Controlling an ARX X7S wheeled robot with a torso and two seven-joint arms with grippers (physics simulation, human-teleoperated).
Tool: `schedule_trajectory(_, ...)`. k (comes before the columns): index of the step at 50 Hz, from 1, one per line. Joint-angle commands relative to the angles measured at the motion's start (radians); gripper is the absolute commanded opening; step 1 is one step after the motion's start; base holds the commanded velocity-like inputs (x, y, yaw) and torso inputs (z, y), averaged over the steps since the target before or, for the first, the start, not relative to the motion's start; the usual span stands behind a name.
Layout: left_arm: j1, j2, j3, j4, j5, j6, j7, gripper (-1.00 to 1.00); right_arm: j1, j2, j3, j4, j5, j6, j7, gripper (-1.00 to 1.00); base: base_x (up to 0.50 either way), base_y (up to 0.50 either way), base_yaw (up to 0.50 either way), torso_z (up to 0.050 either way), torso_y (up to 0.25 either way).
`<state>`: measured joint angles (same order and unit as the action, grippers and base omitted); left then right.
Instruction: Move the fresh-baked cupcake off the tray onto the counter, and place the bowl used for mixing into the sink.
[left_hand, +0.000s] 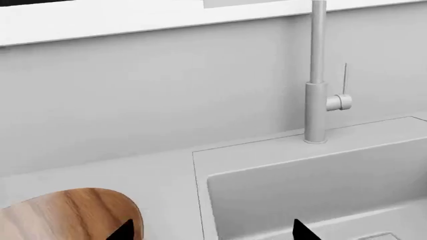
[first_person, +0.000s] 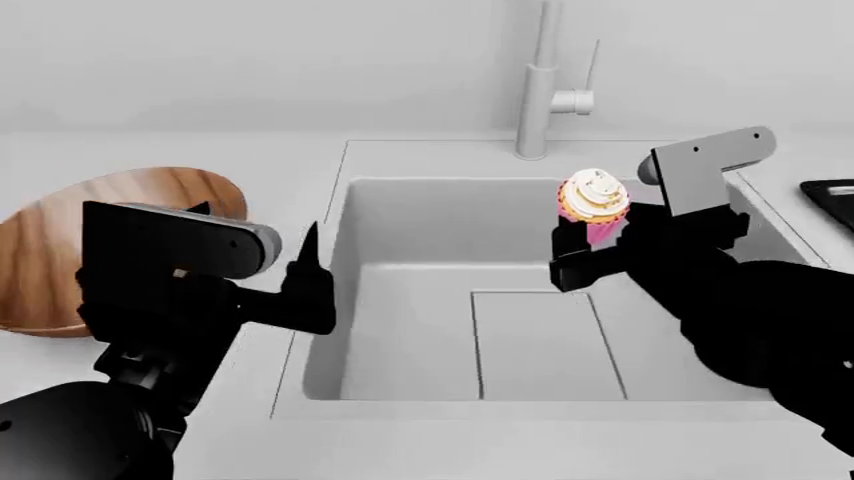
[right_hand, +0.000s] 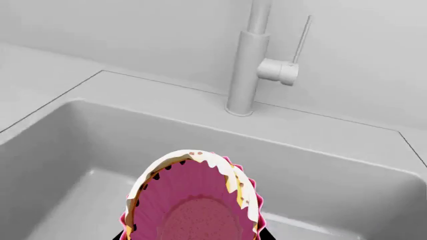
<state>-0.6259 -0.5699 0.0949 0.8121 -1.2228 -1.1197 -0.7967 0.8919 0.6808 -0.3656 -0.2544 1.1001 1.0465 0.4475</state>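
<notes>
The pink-wrapped cupcake (first_person: 594, 198) with white frosting hangs over the right half of the sink (first_person: 427, 225), with my right gripper (first_person: 597, 232) shut on its wrapper. The right wrist view shows the cupcake (right_hand: 193, 200) from underneath, filling the space between the jaws of the right gripper (right_hand: 193, 238). The wooden bowl (first_person: 100, 240) lies on the counter (first_person: 287, 150) left of the sink. My left gripper (first_person: 258, 224) is open between the bowl and the sink's left rim. In the left wrist view its fingers straddle the counter strip: left gripper (left_hand: 213, 234), bowl (left_hand: 67, 215), sink (left_hand: 320, 185). Only a corner of the black tray (first_person: 830, 190) shows.
A tall grey-white faucet (first_person: 538, 90) stands behind the sink, with a side lever. A rectangular drain cover (first_person: 545, 345) lies on the basin floor. A plain wall (left_hand: 167, 90) rises behind the counter.
</notes>
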Motion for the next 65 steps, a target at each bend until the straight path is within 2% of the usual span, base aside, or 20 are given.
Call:
schedule_trajectory(1,-0.004,-0.002,0.006,-0.002,-0.003,0.003,-0.005,1.0,-0.003,0.002,-0.007,0.0,-0.02,-0.008,-0.018,-1.0,0.0,0.5,0.0,0.0,0.0)
schedule_trajectory(22,-0.018,-0.006,0.016,-0.008,-0.011,0.008,-0.011,1.0,0.0,0.008,-0.009,-0.002,-0.017,-0.008,-0.015,-1.0,0.0,0.44,0.0,0.0,0.0)
schedule_trajectory(36,-0.018,-0.008,0.026,-0.014,0.002,0.019,-0.007,1.0,-0.01,-0.001,0.004,-0.028,0.027,-0.011,-0.024,-1.0,0.0,0.01,0.0,0.0,0.0)
schedule_trajectory(49,-0.014,-0.019,0.014,-0.01,-0.002,0.028,-0.023,1.0,-0.018,-0.093,-0.038,-0.119,0.101,-0.033,-0.107,-1.0,0.0,0.0,0.0,0.0,0.0)
schedule_trajectory(65,0.0,-0.023,0.013,-0.008,0.005,0.048,-0.016,1.0,-0.086,-0.181,-0.13,-0.127,0.075,-0.08,-0.19,-1.0,0.0,0.0,0.0,0.0,0.0)
